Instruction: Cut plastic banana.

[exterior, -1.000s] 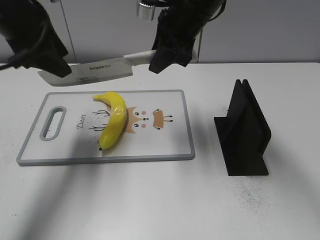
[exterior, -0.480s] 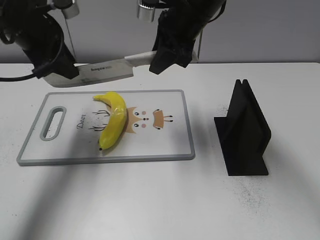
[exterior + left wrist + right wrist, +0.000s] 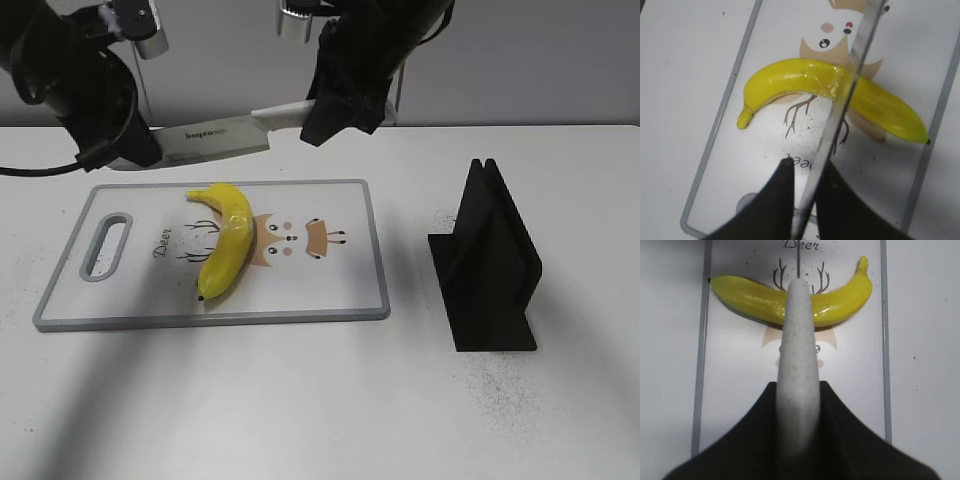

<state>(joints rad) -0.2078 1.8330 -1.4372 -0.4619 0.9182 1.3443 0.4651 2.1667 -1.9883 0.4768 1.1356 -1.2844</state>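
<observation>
The yellow plastic banana lies whole on the white cutting board; it also shows in the left wrist view and the right wrist view. A knife hangs level above the board's far edge. My right gripper is shut on its pale handle. My left gripper is at the blade's tip end, and in its wrist view the blade runs between its fingers, held above the banana's middle.
A black slotted knife stand stands on the white table to the right of the board. The board has a handle hole at its left end. A grey wall runs behind the table.
My left arm has shifted right and turned at the blade's tip end. The knife, the right gripper and the banana have stayed about where they were.
</observation>
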